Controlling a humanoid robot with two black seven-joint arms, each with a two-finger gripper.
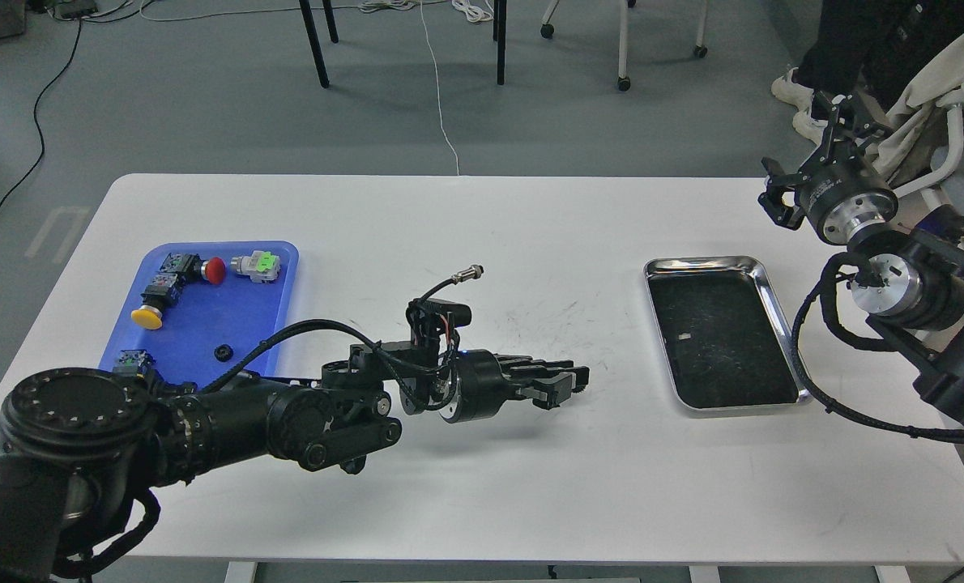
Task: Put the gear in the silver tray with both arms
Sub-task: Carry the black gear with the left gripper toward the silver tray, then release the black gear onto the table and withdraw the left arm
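Gear (223, 351): a small black round part, taken to be the gear, lies on the near portion of the blue tray (283, 279). It sits alone on bare blue plastic and no pincer touches it.

Blue tray: it stands at the left end of the white bench (482, 502). Its far portion carries a red-capped push button (213, 270), a grey switch block with a green face (258, 265) and a yellow-capped push button (149, 315). Another small switch block (131, 359) sits at the near left corner, partly hidden behind the left arm.

Silver tray (778, 320): it stands at the right end of the bench, well apart from the blue tray. The raised rim is bright and the bottom is dark and scratched. A small pale fleck shows on the bottom; nothing else is seen in it.

Left pincer (567, 387): it reaches out low over the middle of the bench, pointing right towards the silver tray and stopping well short of it. The fingers are dark and overlap in this view, so I cannot tell whether they are parted, closed or holding anything. A black cable with a metal connector (470, 272) loops above the wrist.

Right pincer (776, 194): it is raised beyond the far right corner of the silver tray, pointing left. Its three fingers appear parted, with nothing between them.
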